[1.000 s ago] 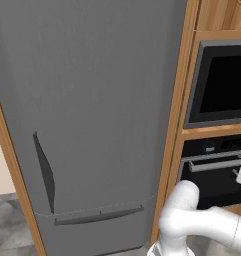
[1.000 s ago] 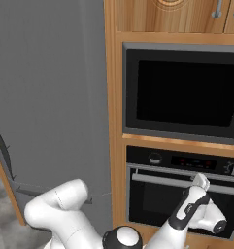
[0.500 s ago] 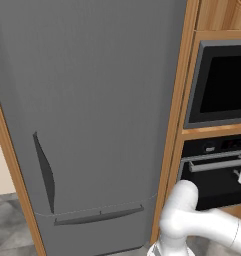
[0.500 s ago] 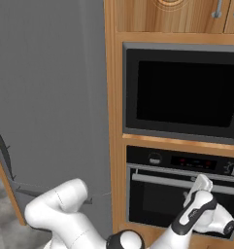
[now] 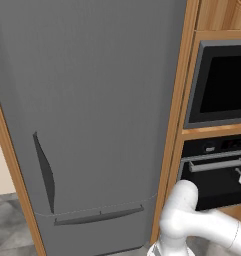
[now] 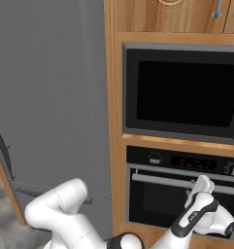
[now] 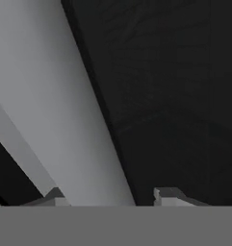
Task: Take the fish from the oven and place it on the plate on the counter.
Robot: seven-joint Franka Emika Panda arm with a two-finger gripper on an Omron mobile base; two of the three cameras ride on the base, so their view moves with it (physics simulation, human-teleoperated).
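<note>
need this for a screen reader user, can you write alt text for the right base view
The white robot arm reaches its gripper up to the grey bar handle of the closed black oven, set in a wooden column. A black microwave sits above the oven, and a tall grey fridge stands to the left.

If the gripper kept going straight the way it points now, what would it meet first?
Most likely the oven's handle bar, which runs between the fingertips of the gripper; right behind it is the dark oven door. Depth is hard to judge.
</note>
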